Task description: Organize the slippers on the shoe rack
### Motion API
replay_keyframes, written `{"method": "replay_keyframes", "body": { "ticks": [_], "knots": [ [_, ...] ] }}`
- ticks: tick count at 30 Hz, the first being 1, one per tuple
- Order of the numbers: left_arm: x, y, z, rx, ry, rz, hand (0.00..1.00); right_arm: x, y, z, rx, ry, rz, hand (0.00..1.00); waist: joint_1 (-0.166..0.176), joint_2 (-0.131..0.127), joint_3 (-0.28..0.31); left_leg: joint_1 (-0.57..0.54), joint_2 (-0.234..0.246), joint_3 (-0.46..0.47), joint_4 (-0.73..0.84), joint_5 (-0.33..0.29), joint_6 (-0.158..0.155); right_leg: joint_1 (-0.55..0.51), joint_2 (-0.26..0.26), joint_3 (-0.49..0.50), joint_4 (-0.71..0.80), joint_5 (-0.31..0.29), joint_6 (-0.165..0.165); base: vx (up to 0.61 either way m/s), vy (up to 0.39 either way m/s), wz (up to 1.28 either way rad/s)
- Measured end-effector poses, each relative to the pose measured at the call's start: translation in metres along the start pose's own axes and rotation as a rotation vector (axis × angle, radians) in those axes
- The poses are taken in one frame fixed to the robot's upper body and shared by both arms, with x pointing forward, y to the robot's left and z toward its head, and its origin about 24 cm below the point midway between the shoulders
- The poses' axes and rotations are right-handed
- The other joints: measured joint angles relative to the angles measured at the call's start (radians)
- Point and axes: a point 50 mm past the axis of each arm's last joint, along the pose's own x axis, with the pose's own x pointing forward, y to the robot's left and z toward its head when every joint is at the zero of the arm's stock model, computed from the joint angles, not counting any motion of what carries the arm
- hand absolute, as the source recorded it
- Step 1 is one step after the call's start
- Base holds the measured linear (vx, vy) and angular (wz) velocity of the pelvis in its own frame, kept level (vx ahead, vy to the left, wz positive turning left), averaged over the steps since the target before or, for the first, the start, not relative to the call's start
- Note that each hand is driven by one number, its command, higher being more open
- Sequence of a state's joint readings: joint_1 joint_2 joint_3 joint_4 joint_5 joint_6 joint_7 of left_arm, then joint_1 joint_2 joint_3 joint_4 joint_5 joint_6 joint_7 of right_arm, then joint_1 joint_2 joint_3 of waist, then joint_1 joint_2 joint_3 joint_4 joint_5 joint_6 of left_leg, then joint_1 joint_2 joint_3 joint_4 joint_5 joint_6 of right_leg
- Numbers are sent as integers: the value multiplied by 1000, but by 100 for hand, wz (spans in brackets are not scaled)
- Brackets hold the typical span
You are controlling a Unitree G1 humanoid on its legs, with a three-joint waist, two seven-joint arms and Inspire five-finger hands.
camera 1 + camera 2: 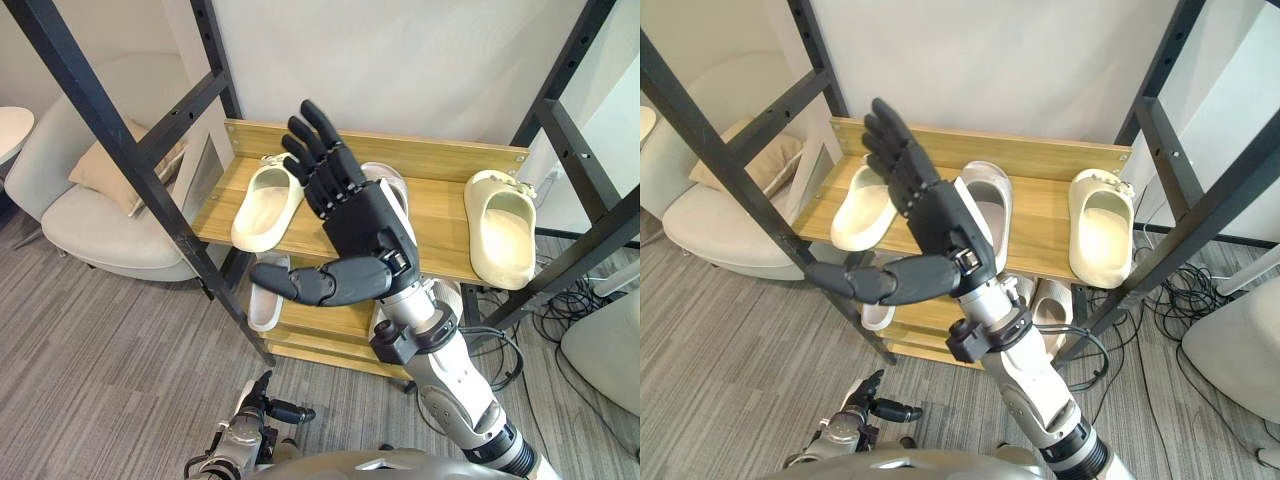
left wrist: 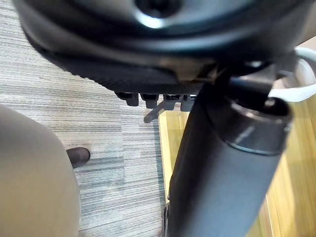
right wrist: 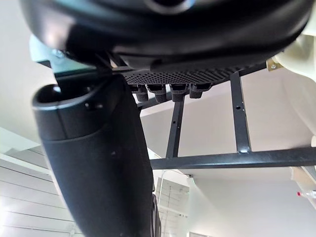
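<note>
right robot hand [image 1: 360, 225] raised, fingers straight, before shoe rack [image 1: 440, 215]

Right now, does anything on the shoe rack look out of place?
Yes. On the top shelf the left cream slipper and the right cream slipper lie far apart, a white slipper between them: the pair looks split.

My dark left hand [image 2: 163, 64] spans twelve o'clock, its fingers [image 2: 150, 100] pointing straight out as a row of short tips. My thick dark thumb [image 2: 227, 168] runs from centre towards six o'clock. Grey striped carpet [image 2: 98, 113] lies at its nine o'clock, a light wooden shelf board [image 2: 296, 187] at its three o'clock. A pale beige rounded mass [image 2: 29, 182] sits at seven o'clock, a small dark brown foot [image 2: 78, 157] just beside it.
</note>
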State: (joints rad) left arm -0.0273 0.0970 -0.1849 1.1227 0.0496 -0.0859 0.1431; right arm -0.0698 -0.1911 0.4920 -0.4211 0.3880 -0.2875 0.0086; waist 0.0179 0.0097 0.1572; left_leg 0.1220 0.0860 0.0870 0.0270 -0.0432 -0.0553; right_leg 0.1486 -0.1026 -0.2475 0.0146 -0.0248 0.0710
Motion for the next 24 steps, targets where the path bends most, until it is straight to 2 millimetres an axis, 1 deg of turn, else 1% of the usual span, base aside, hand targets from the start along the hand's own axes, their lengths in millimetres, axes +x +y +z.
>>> {"method": "replay_keyframes", "body": {
  "ticks": [1, 6, 7, 8, 9, 11, 14, 17, 20, 24],
  "knots": [
    [0, -2, 0, -2, -1, -4, 100, 0, -2, 1, -21, -6, -12, 100, 0, 0, 0, 0, 0, 0, 0, 0, 0, 0, 0, 0, 0, 0, 0, 0, 0, 0],
    [0, -1, 0, -2, 0, -3, 100, -2, -27, 13, -306, -46, -154, 100, -1, 6, -1, 0, -1, 0, 0, 0, 0, 1, 0, 1, 0, 0, 0, 0, 0, 0],
    [0, -1, 0, -3, -1, -1, 100, -3, -37, 19, -409, -59, -195, 100, -2, 7, 0, 1, -1, -1, 0, 0, 0, 2, -1, 1, 0, 0, 0, 0, 0, 0],
    [0, -1, 0, -4, 0, -1, 100, -4, -42, 22, -460, -64, -215, 100, -2, 8, 0, 2, -1, -1, 0, 0, 0, 3, -1, 1, 0, 0, 0, 0, 0, 0],
    [0, -1, 0, -6, -1, -1, 100, -6, -52, 29, -560, -76, -256, 100, -2, 10, 1, 3, -1, -1, 0, 0, 0, 4, -1, 1, 0, 0, 0, 0, 0, 0],
    [-1, -1, -2, -12, -2, -1, 100, -10, -68, 41, -714, -97, -333, 100, -10, 14, 2, 4, -1, -1, 0, 0, 0, 5, -1, 2, 0, 0, 0, 0, 0, 0],
    [-2, -2, -3, -16, -5, -10, 100, -14, -78, 49, -819, -112, -390, 100, -27, 19, 2, 5, 0, 1, -2, 0, 0, 4, 0, 4, 0, 0, 0, -3, 1, -1],
    [-3, -3, -3, -18, -9, -19, 100, -18, -84, 53, -895, -102, -421, 100, -28, 20, 2, 11, 3, 8, -6, 0, 0, 4, 3, 12, -1, 0, 0, -5, 2, -6],
    [-3, -3, -3, -20, -13, -21, 100, -23, -89, 53, -965, -66, -421, 100, -28, 21, 2, 11, 3, 9, -9, 0, 0, 2, 3, 13, -1, 0, 0, -1, 1, -1],
    [-3, -3, -3, -23, -16, -23, 100, -26, -96, 48, -1011, -11, -432, 100, -28, 21, 2, 6, 3, 14, -13, 0, 0, -7, 3, 20, 0, 0, 0, 2, 7, -3]
  ]
}}
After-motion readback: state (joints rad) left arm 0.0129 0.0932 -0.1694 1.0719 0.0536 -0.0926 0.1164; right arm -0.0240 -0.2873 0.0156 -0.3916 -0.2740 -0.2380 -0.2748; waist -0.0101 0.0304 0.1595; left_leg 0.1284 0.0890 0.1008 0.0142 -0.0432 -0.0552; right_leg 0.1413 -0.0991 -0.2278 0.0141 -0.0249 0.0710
